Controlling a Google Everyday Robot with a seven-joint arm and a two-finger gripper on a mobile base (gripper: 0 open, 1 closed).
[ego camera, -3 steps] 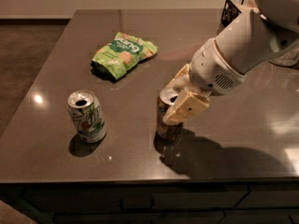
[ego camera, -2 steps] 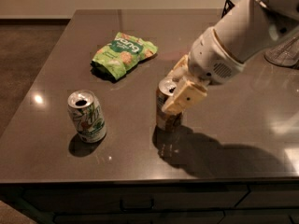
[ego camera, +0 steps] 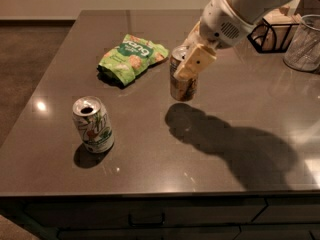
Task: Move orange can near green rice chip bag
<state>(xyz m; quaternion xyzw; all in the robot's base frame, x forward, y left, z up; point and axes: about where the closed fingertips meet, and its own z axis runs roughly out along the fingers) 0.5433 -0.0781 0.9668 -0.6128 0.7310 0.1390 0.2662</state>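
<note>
The orange can (ego camera: pixel 182 86) is brownish-orange with a silver top, and my gripper (ego camera: pixel 192 59) is shut on its upper part. I hold it upright above the dark table, its shadow below and right of it. The green rice chip bag (ego camera: pixel 131 57) lies flat on the table just left of the can, a short gap between them. My white arm comes in from the upper right.
A white can with green markings (ego camera: pixel 93 124) stands upright at the front left. A black wire rack (ego camera: pixel 272 34) and a mesh cup (ego camera: pixel 305 44) stand at the back right. The table's front edge (ego camera: pixel 150 193) runs along the bottom.
My gripper has lifted the orange can off the table and carried it back toward the chip bag. The white can and the bag have not moved.
</note>
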